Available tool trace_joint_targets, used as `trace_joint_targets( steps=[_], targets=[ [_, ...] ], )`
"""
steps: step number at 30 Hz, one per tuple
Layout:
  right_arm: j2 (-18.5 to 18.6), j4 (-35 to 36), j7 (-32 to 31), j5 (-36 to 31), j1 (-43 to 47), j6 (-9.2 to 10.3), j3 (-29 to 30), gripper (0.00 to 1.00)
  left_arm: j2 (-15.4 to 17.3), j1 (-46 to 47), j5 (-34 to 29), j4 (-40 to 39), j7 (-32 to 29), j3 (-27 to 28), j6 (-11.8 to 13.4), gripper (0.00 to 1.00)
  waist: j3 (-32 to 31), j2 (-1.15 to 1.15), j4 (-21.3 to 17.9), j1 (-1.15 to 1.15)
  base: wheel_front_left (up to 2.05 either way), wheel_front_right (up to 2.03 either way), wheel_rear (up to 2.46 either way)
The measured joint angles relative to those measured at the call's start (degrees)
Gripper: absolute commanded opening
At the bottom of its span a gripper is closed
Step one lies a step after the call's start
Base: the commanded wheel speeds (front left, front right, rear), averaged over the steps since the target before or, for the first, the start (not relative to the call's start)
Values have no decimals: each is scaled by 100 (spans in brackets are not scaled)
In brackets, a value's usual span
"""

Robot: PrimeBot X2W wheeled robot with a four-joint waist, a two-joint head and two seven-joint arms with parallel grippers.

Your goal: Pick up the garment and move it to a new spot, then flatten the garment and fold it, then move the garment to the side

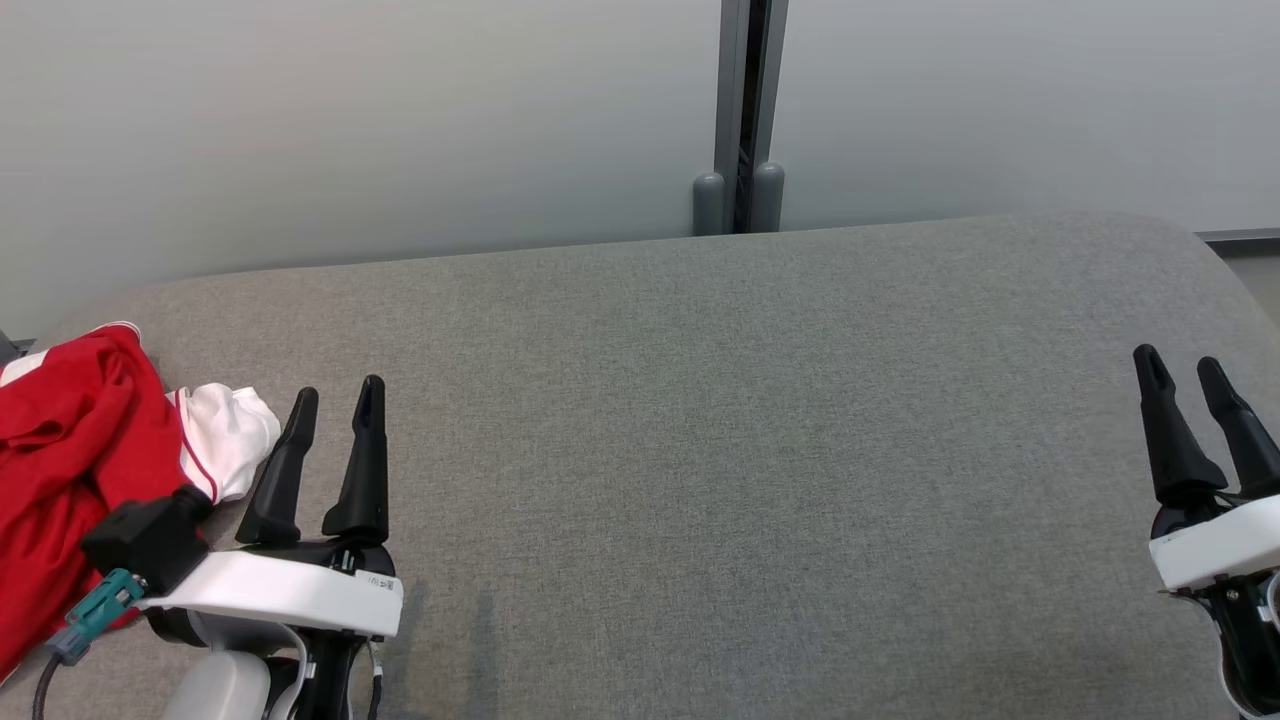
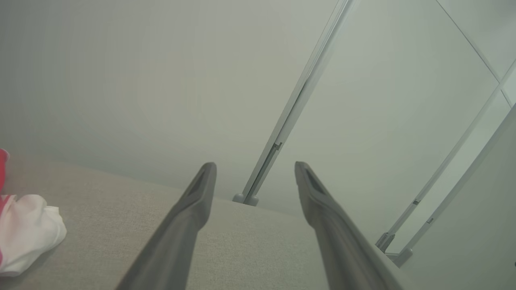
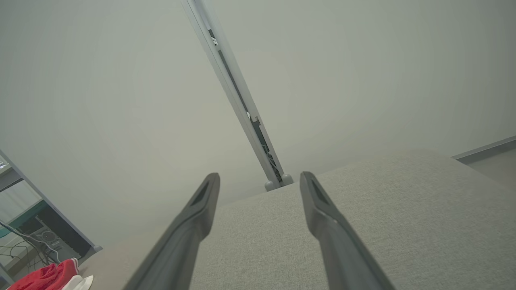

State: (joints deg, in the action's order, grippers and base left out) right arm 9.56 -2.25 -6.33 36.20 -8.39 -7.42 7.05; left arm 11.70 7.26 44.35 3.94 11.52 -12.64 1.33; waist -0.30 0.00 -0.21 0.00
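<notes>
Head view shows us both tools spread wide and empty: our left gripper (image 1: 340, 388) just beside the crumpled red-and-white garment (image 1: 70, 450) at the left edge of the grey cushion (image 1: 700, 450), our right gripper (image 1: 1177, 357) well apart.

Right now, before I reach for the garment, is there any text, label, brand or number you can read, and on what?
None readable.
Small dark marking on the white wrist casing of the left gripper: too small to read.
Garment, red and white: no print or tag showing.
</notes>
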Motion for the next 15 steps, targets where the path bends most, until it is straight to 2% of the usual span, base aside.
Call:
trace_joint_targets(
  steps=[15],
  targets=[
    [-37, 66, 293, -873, 225, 0, -341, 100, 219, -133, -970, -166, -374, 35, 289, 100, -14, 0, -3, 0, 0, 0, 0]
  ],
)
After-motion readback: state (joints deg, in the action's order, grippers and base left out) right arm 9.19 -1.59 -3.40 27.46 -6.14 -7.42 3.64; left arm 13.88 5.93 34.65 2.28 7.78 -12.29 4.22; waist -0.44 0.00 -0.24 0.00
